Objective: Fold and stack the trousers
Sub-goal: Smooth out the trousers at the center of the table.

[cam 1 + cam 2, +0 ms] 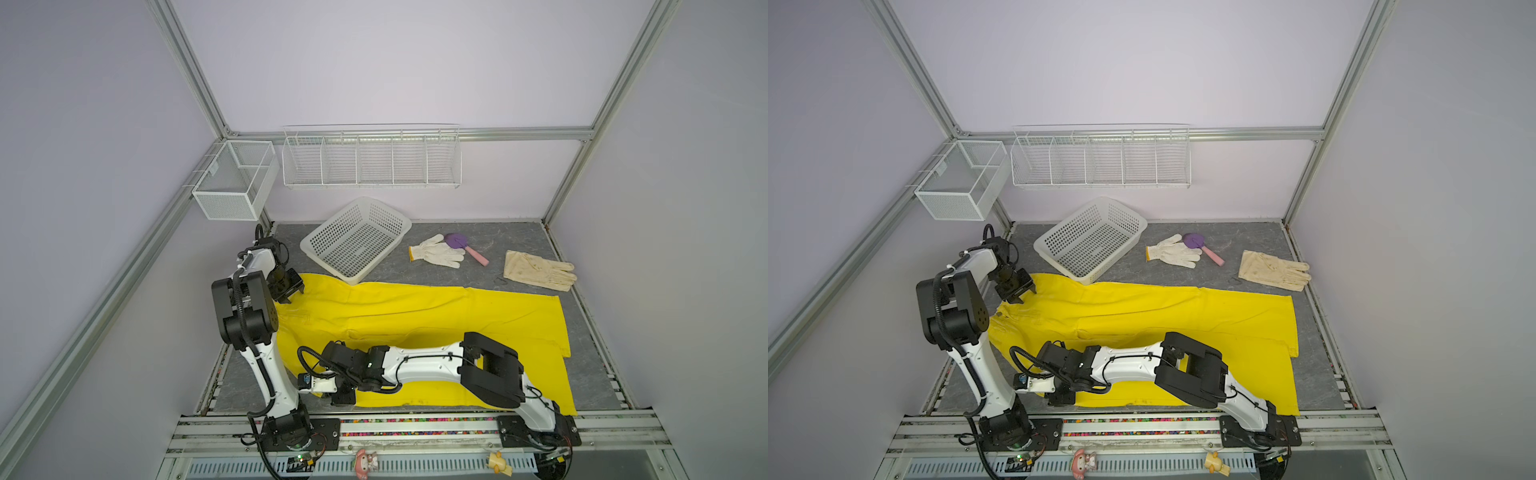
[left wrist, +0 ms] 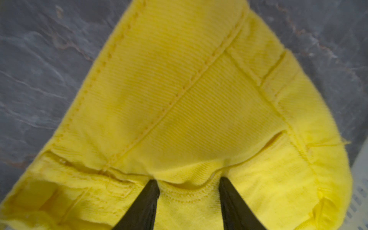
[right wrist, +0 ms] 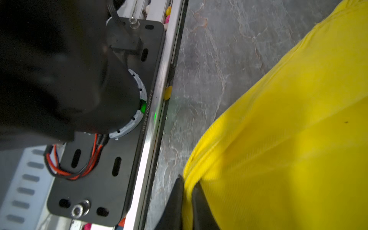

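- Left wrist view: your left gripper [image 2: 189, 182] has its jaws spread. The tips are down on the waistband of the trousers [image 2: 179, 99] with a hump of cloth between them — not pinched yet, as far as I can tell.
- Right wrist view: your right gripper [image 3: 188, 180] is pressed together on the trousers' edge. A thin fold of yellow cloth is nipped between its fingers, and the bare table [image 3: 199, 79] lies just beside them.
- In both top views the trousers lie flat at full length, with the legs stretching away from the left gripper. The right arm reaches low across the nearer leg.
- Done so far, judging by that: nothing is folded — one grip is taken and the other is pending.
- Left for you: close the left grip, make every fold, then stack. No folded pile shows near either gripper.
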Controlling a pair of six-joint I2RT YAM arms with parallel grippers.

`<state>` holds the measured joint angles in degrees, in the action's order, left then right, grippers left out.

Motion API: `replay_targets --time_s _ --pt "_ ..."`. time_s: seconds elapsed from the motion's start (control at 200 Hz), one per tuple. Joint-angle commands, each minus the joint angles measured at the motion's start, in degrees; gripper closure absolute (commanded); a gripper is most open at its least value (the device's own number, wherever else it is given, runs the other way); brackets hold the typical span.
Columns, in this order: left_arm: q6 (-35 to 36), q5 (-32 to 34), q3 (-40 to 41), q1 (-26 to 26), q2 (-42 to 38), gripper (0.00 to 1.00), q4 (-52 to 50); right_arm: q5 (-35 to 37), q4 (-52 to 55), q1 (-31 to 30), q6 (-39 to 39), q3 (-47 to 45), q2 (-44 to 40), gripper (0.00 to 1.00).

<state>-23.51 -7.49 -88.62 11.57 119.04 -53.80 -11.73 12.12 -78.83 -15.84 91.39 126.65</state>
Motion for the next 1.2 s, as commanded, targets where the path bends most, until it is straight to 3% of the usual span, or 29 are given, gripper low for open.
replay_targets --time_s 0.0,0.215,0.46,0.69,0.86,1.099,1.194 --pt "1.07 1.05 0.38 0.03 1.06 0.50 0.29 -5.90 1.39 -3.91 -1.99 1.61 3.65 0.82" --pt "2.31 2.05 -2.48 0.00 -3.95 0.43 -3.16 -10.31 -2.23 0.19 5.31 -1.04 0.91 0.56" --pt "1.85 4.29 -2.55 0.03 -11.12 0.34 -7.16 -11.77 -8.79 5.16 12.68 -4.56 -4.82 0.52" --pt "1.84 6.51 3.17 0.11 -16.88 0.32 -9.35 -9.81 -14.31 7.00 19.70 1.67 2.81 0.48" --pt "-1.94 14.71 7.71 1.73 -22.36 0.31 -9.50 -8.67 -15.28 7.81 24.23 8.57 9.51 0.45" --pt "-3.31 14.05 14.84 7.71 -23.45 0.32 -6.52 -11.05 -17.02 7.42 27.52 11.68 14.91 0.45" --pt "-2.83 13.65 16.09 8.27 -23.23 0.33 -5.67 -13.26 -17.99 6.63 27.74 12.24 16.15 0.51"
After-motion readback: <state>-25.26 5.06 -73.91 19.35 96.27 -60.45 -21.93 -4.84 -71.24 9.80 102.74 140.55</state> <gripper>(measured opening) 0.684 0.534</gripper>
